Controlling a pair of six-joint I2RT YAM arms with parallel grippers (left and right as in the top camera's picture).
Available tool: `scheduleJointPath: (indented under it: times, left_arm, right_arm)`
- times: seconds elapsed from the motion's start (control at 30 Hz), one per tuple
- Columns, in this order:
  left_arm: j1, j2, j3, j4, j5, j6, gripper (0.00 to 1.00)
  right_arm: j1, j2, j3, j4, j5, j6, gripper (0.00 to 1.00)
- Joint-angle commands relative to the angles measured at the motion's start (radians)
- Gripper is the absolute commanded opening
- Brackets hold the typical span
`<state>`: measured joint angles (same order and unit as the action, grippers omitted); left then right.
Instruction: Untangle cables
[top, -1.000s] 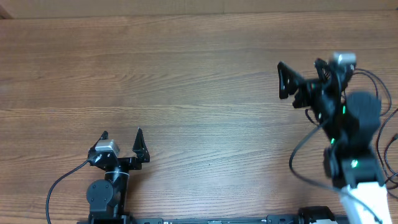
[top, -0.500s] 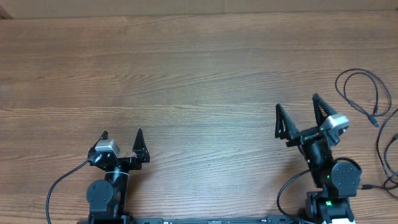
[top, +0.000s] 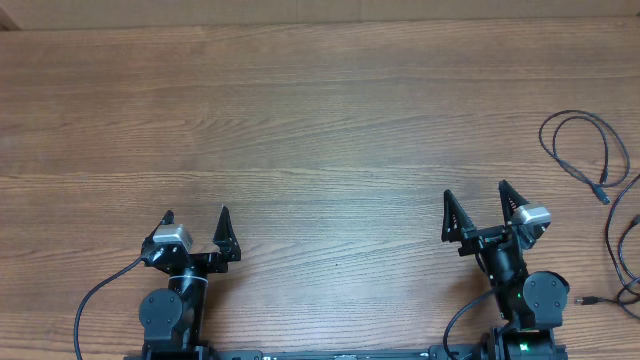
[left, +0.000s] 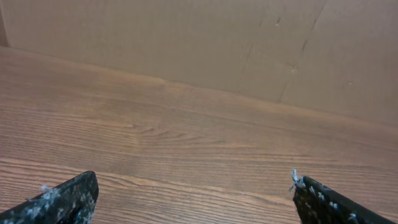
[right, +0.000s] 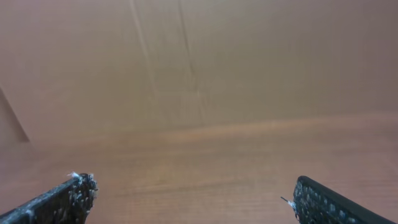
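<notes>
Pulled back to the near edge of the table (top: 320, 120), the right tool (top: 475, 192) sits with jaws apart and empty. A second ago it was reaching out over the right side, where it hid the spot in which the cables (top: 572, 114) now lie in plain sight. The left tool (top: 196, 212), also spread wide and holding nothing, has not moved from its near-left station. The cables rest at the far right of the table, well apart from both tools: one thin black length in an open loop, another curving along the right edge and partly out of frame. They appear to lie as separate loops with no knot visible — a sign the untangling is likely finished, with both tools parked.
</notes>
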<state>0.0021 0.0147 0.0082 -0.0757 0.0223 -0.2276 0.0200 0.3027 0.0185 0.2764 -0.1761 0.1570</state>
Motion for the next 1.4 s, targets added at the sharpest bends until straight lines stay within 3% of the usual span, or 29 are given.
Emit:
scheduleJointPath:
  times: [0.0,0.27,0.4,0.77,1.37]
  left_arm:
    - [0.005,-0.01,-0.003,-0.002,-0.003,0.022,1.0]
    - [0.005,-0.01,-0.003,-0.002,-0.003,0.023,1.0]
    - [0.004,-0.01,-0.003,-0.002,-0.003,0.023,1.0]
    - [0.004,-0.01,-0.003,-0.002,-0.003,0.023,1.0]
    - [0.004,-0.01,-0.003,-0.002,-0.003,0.022,1.0]
  right_arm:
    - [-0.005,-0.036,-0.01,-0.055,0.031,-0.002,1.0]
    - [-0.005,-0.221,-0.01,-0.349,0.09,-0.009,1.0]
    - [-0.005,-0.303,-0.01,-0.353,0.096,-0.057,1.0]
    - [-0.001,-0.301,-0.01,-0.356,0.093,-0.312,1.0]
    - [-0.01,-0.301,-0.01,-0.356,0.104,-0.315,1.0]
